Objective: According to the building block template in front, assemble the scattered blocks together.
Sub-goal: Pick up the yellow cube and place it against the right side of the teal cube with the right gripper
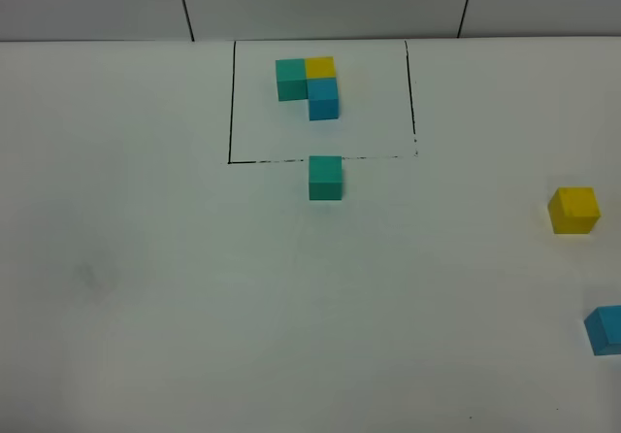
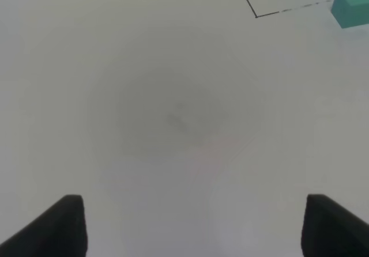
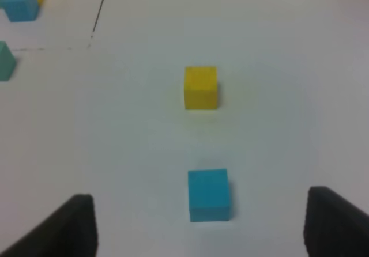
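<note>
The building block template [image 1: 309,85] stands at the back inside a thin black rectangle [image 1: 231,103]: teal-green and yellow side by side, blue below yellow. The loose teal-green cube [image 1: 325,178] sits on the rectangle's front line; it also shows in the left wrist view [image 2: 350,4]. The loose yellow cube [image 1: 573,210] and the sky-blue cube [image 1: 605,330] lie far right. My right gripper [image 3: 202,238] is open, with the blue cube [image 3: 209,195] just ahead of its fingertips and the yellow cube [image 3: 200,87] beyond. My left gripper [image 2: 193,231] is open over bare table. Neither gripper shows in the exterior view.
The white table [image 1: 194,307] spreads wide on the left and at the front. A grey panelled wall [image 1: 320,1] rises behind the table's back edge. The blue cube is cut off by the right edge of the exterior view.
</note>
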`<move>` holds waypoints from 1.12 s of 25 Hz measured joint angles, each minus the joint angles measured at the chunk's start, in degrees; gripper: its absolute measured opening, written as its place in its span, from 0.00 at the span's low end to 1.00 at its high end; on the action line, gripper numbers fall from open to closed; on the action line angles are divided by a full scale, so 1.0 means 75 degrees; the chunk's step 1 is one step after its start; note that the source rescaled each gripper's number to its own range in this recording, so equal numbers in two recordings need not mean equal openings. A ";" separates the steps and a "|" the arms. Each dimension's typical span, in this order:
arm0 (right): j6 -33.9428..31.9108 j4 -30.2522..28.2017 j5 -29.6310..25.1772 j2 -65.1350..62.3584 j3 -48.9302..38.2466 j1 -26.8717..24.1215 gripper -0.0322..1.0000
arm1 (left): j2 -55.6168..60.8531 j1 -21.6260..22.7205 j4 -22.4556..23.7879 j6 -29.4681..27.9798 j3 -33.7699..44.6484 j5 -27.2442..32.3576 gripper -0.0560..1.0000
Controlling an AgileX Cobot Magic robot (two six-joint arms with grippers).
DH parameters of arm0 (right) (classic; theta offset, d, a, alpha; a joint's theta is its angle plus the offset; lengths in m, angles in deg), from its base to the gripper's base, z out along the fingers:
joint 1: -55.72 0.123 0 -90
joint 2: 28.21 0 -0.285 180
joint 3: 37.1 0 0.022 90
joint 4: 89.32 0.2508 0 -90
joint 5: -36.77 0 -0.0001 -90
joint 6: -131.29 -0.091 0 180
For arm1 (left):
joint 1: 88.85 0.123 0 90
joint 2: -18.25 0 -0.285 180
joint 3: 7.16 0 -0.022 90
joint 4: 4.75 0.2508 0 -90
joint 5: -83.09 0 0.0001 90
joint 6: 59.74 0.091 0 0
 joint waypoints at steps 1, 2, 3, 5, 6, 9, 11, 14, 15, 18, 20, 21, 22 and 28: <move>0.0000 0.0000 0.0000 0.0000 0.0000 0.0000 0.53 | 0.0000 0.0000 0.0000 0.0014 0.0000 0.0000 0.84; 0.0000 0.0000 0.0000 0.0000 0.0000 0.0000 0.53 | 0.0000 0.0000 0.0000 0.0014 0.0000 0.0000 0.84; 0.0000 0.0000 0.0000 0.0000 0.0000 0.0000 0.53 | 0.0000 0.0000 0.0000 0.0014 0.0000 0.0000 0.84; 0.0000 0.0000 0.0000 0.0000 0.0000 0.0000 0.53 | 0.0000 0.0000 0.0000 0.0014 0.0000 0.0000 0.84; 0.0000 0.0000 0.0000 0.0000 0.0000 0.0000 0.53 | 0.0000 0.0000 0.0000 0.0014 0.0000 0.0000 0.84; 0.0000 0.0000 0.0000 0.0000 0.0000 0.0000 0.53 | 0.0000 0.0000 0.0000 0.0007 0.0000 0.0000 0.84; 0.0000 0.0000 0.0000 0.0000 0.0000 0.0000 0.53 | 0.0000 0.0000 0.0000 -0.0001 0.0000 0.0000 0.84; 0.0000 0.0000 0.0000 0.0000 0.0000 0.0000 0.53 | 0.0000 0.0000 0.0000 -0.0014 0.0000 0.0000 0.84; 0.0000 0.0000 0.0000 0.0000 0.0000 0.0000 0.53 | 0.0000 0.0000 0.0000 -0.0018 0.0000 0.0000 0.84; 0.0000 0.0000 0.0000 0.0000 0.0000 0.0000 0.53 | 0.0000 0.0000 0.0000 -0.0043 0.0000 0.0000 0.84; 0.0000 0.0000 0.0000 0.0000 0.0000 0.0000 0.53 | 0.0000 0.0000 0.0041 -0.0150 0.0000 0.0000 0.84; 0.0008 0.0000 0.0000 0.0000 0.0000 0.0000 0.53 | 0.0000 0.0000 0.0116 -0.0213 0.0000 0.0000 0.84; 0.0008 0.0000 0.0000 0.0000 0.0000 0.0000 0.53 | 0.0000 0.0000 0.0187 -0.0291 0.0000 0.0000 0.84; 0.0008 0.0000 0.0000 0.0000 0.0000 0.0000 0.53 | 0.0000 0.0000 0.0565 -0.0877 0.0000 0.0000 0.84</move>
